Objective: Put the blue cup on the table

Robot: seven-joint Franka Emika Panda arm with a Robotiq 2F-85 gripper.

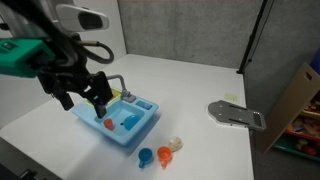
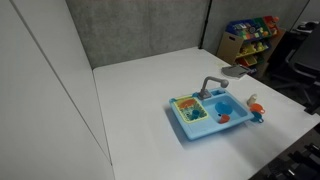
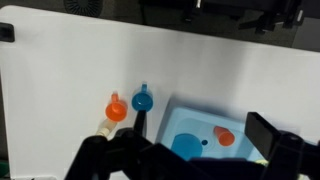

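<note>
Sitting on white table (image 1: 200, 75), small mid-blue cup (image 1: 146, 155) beside orange cup (image 1: 164, 153), gripper (image 1: 85, 98) spread apart.

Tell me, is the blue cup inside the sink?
No, out: the blue cup sits on the table beside the toy sink.

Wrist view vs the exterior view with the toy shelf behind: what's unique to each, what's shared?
Only the wrist view: the end effector, open, with its dark fingers along the bottom of the picture.

Only that exterior view: the grey tap on the sink, a green insert in one basin, and the shelf of coloured toys at the back. No arm shows there.

Both: the light-blue sink, with the blue cup and orange cup standing beside it on the white table.
</note>
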